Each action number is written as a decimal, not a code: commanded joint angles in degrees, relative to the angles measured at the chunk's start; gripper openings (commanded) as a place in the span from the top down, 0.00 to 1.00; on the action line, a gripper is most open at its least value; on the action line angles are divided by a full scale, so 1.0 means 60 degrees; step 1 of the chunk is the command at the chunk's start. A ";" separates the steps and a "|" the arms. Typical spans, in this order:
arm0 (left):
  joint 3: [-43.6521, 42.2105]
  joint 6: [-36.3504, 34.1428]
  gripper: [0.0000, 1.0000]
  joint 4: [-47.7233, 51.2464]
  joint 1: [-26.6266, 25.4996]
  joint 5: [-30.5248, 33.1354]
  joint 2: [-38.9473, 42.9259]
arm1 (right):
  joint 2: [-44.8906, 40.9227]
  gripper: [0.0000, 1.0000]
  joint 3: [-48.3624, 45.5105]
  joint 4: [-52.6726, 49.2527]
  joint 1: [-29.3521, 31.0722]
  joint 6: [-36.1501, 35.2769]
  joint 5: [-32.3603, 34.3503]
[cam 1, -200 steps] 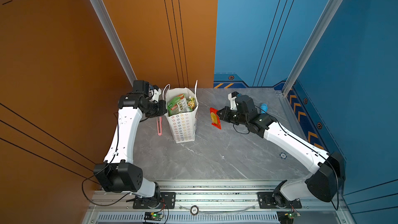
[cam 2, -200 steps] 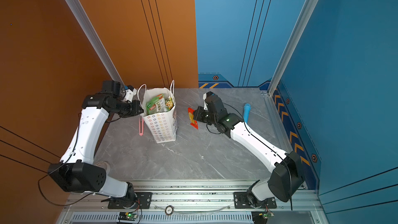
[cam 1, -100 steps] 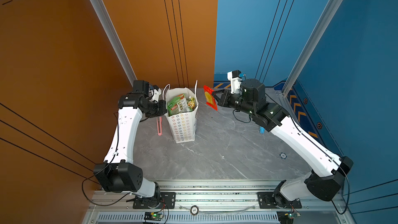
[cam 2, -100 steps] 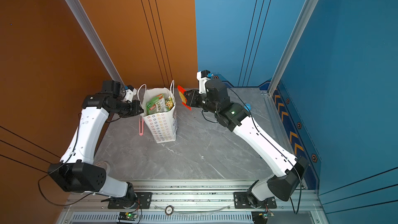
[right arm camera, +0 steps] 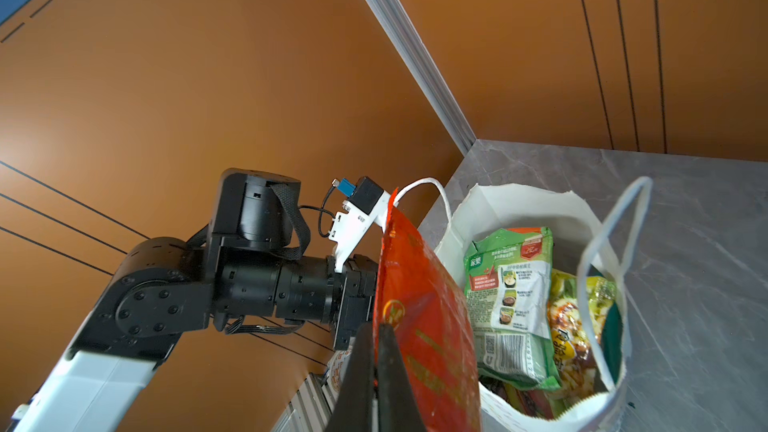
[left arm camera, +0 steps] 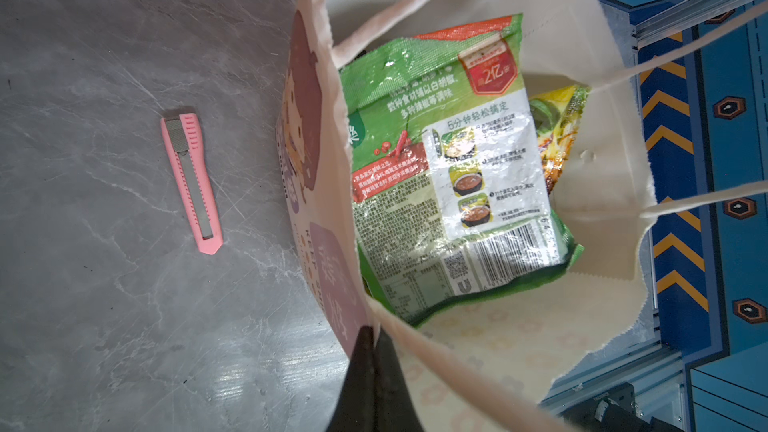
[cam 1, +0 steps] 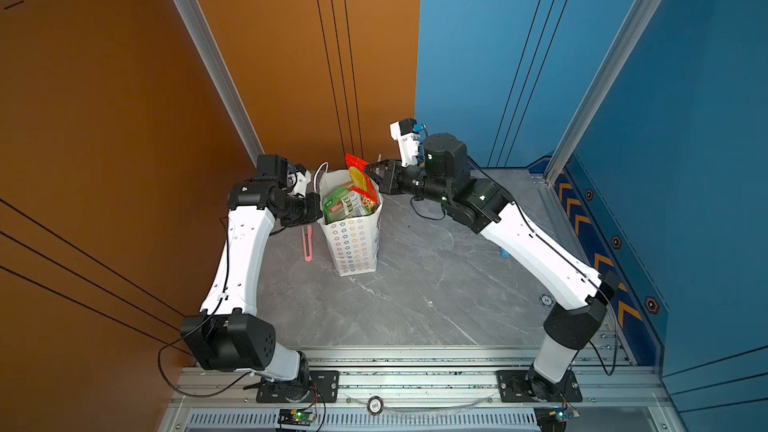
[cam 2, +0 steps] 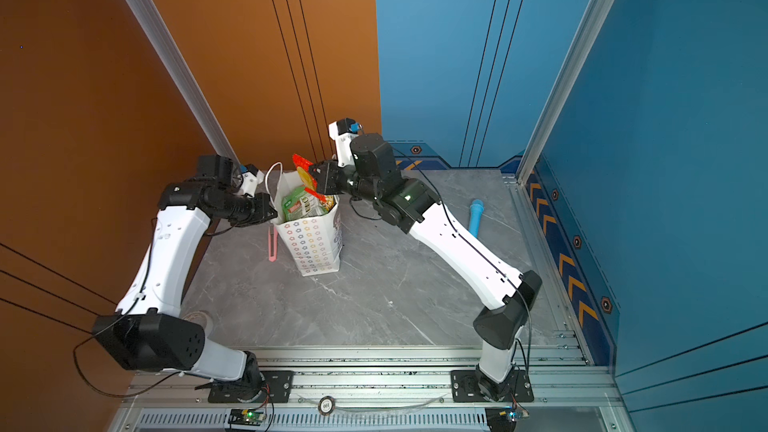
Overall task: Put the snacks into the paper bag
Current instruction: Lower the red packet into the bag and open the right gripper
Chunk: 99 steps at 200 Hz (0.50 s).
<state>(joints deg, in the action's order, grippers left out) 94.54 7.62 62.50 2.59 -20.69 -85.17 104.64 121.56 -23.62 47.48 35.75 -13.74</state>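
Pinching the red packet by its side margin: right end effector clamped shut on it, pack upright and edge-on over the mouth of the paper bag. In both top views its lower corner overlaps the opening; can't tell if it's past the rim yet.

Left end effector is clenched on the bag's top rim, cartoon-print side, holding the mouth open.

Inside: green packet leaning on that wall, yellow packet beside it, more packs underneath, mostly hidden. The free gap is on the side away from the left end effector.

Handling, my read: light, thin glossy film, floppy and slick. The flat faces would slide, so the crimped edge is the right hold. It should go in edge-down into the gap. Risks: a corner snagging the rim or cord handle, or the bag tipping if the rim is let go.

Outward: pink box cutter on the surface just beside the bag, light blue cylinder well apart. No other loose packets seen, so probably the last one
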 commanded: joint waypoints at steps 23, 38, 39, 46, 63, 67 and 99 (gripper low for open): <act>0.0063 0.0090 1.00 -0.0285 -0.0011 -0.0334 0.0314 | 0.1570 1.00 0.1672 -0.0626 -0.0028 -0.0204 -0.0450; 0.0078 0.0089 1.00 -0.0280 0.0005 -0.0324 0.0322 | 0.2042 1.00 0.2085 -0.0692 -0.0059 -0.0079 -0.0547; 0.0071 0.0084 1.00 -0.0287 0.0007 -0.0328 0.0322 | 0.2072 1.00 0.2111 -0.0700 -0.0068 -0.0060 -0.0557; 0.0060 0.0078 1.00 -0.0280 0.0008 -0.0329 0.0322 | 0.2277 1.00 0.2278 -0.0734 -0.0069 -0.0013 -0.0620; 0.0047 0.0080 1.00 -0.0280 0.0006 -0.0330 0.0308 | 0.2799 1.00 0.2567 -0.0826 -0.0063 0.0101 -0.0740; 0.0049 0.0086 1.00 -0.0287 0.0008 -0.0323 0.0304 | 0.2849 1.00 0.2563 -0.0825 -0.0062 0.0142 -0.0782; 0.0049 0.0075 1.00 -0.0281 0.0014 -0.0299 0.0308 | 0.3177 1.00 0.2553 -0.0736 -0.0005 0.0509 -0.1215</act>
<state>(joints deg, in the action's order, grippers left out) 94.54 7.62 62.50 2.59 -20.69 -85.17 123.07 134.89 -27.70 47.31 36.49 -17.85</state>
